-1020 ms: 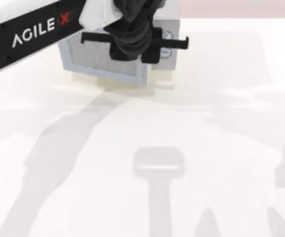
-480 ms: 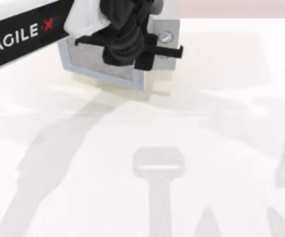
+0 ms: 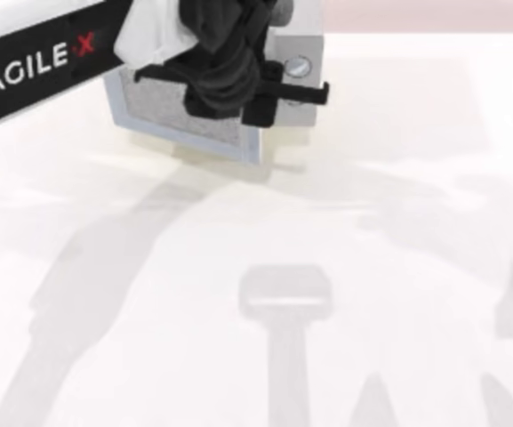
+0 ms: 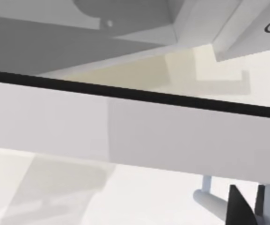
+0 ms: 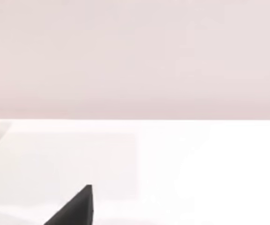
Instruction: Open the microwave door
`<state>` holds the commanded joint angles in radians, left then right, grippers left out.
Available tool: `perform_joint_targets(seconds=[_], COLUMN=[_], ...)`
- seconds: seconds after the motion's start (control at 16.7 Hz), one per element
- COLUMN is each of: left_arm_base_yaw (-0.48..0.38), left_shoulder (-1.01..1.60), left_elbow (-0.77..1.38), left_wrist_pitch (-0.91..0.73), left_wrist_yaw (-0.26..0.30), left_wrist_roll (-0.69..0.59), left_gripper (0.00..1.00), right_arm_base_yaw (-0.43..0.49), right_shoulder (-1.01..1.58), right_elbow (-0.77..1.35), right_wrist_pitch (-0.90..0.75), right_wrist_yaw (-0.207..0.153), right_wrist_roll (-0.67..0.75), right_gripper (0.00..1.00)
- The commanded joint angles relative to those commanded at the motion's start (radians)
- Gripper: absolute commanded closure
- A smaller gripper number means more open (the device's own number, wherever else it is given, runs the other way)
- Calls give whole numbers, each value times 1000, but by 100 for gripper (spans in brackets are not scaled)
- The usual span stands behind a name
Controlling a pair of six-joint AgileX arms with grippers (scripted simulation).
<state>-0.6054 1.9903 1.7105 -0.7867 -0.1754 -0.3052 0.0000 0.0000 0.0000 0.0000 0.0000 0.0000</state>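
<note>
Microwave door (image 3: 185, 120) stands ajar on the pale table (image 3: 372, 231) against a pinkish wall (image 5: 135, 56); left gripper's (image 3: 254, 107) jaws unreadable.

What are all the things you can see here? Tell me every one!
microwave: one, silver-grey with a pale top, at the far edge of the table, left of centre in the top view.
microwave door: one, grey frame with speckled mesh window, swung partly out from the front.
knob: one showing, round and silver, on the control panel to the right of the door.
table: one, white, crossed by pale shadows.
left arm: one, black and white with AGILE X lettering, reaching in from the left.
left pincer: one, black, at the door's free edge.
right pincer: only a black tip shows, in the right wrist view.
</note>
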Motion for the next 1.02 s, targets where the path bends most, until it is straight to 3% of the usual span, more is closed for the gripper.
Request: perform_joint_targets(seconds=[1.02], left_arm_base_yaw=[-4], left_shoulder=[-12], left_elbow=[-13], left_wrist_pitch=[8], left_wrist_yaw=[13], left_wrist_roll=[12], left_gripper=[100], right_arm_base_yaw=[0], right_shoulder=[0], right_elbow=[0], right_wrist_pitch=[0], right_wrist_yaw=[0], right_wrist_roll=[0], right_gripper=[0])
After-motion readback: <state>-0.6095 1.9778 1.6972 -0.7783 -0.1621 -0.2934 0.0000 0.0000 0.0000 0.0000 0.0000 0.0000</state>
